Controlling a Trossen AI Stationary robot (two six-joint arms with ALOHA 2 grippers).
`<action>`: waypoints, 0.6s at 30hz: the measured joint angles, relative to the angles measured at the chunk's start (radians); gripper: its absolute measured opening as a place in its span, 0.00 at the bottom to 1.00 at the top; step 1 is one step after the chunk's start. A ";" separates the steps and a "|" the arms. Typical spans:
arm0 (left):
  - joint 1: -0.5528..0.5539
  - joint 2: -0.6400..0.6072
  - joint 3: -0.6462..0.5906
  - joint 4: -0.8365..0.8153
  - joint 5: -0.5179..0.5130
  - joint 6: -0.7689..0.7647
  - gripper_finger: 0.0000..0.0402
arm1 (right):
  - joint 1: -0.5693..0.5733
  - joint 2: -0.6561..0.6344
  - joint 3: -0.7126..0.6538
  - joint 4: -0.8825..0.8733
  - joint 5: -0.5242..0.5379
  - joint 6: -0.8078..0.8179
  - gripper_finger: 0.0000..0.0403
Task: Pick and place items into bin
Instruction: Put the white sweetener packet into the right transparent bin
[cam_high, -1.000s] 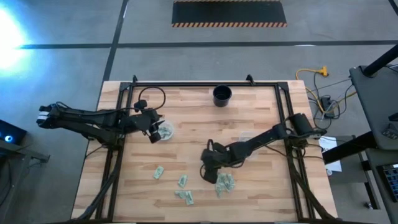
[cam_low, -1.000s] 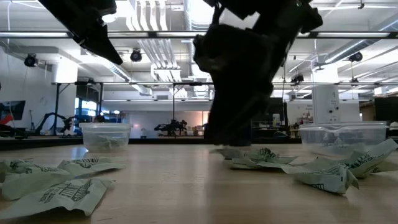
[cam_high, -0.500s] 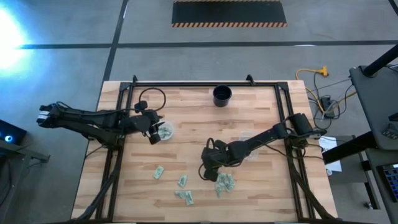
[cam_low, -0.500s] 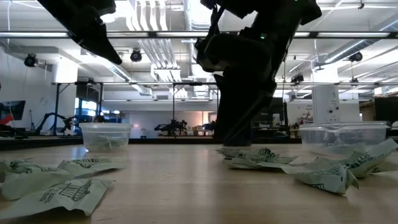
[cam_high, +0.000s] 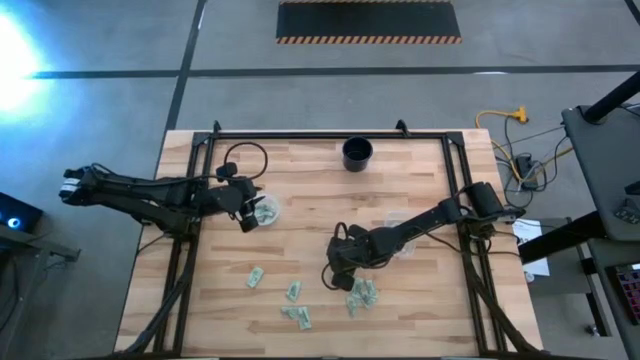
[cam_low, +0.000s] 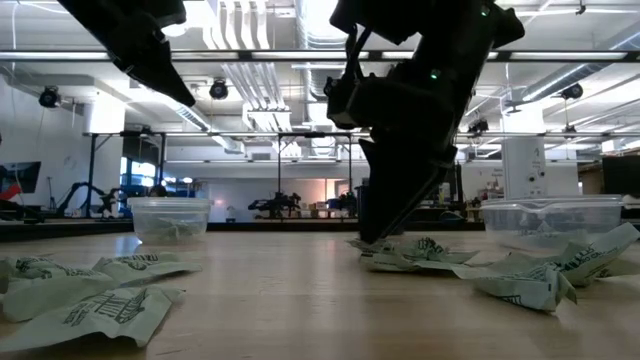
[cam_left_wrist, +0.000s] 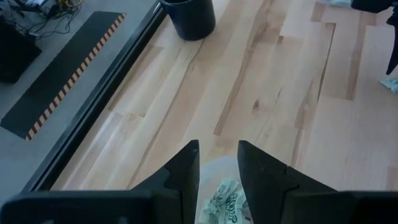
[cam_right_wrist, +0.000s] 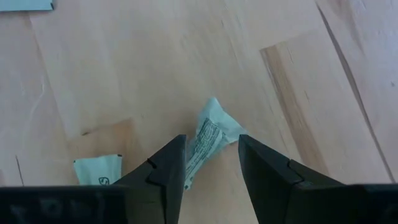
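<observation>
Packets (cam_high: 300, 300), pale green and white, lie scattered across the lower middle of the wooden table (cam_high: 310, 180) in the high view, with a denser clump (cam_high: 362, 293) just right of centre. Above that clump hangs the right gripper (cam_right_wrist: 211, 163), its fingers parted around one crumpled packet (cam_right_wrist: 208, 140) (the packet lies on the wood between them, not lifted). At centre left, the left gripper (cam_left_wrist: 217, 163) hovers over a clear tub (cam_high: 265, 211) holding several packets (cam_left_wrist: 227, 202); its fingers stand slightly apart with nothing between them. A second clear tub (cam_high: 398, 220) sits right of centre, and a black cup (cam_high: 357, 153) stands near the table's upper edge.
</observation>
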 joint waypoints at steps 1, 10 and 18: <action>0.000 0.000 0.000 0.000 0.000 0.000 0.23 | 0.000 0.000 -0.002 0.005 0.000 0.000 0.34; 0.000 0.000 0.000 0.001 0.000 0.000 0.23 | 0.000 0.000 -0.008 0.019 0.000 0.000 0.32; 0.000 0.000 0.000 0.007 0.000 -0.004 0.23 | 0.000 0.000 -0.017 0.021 0.000 0.014 0.31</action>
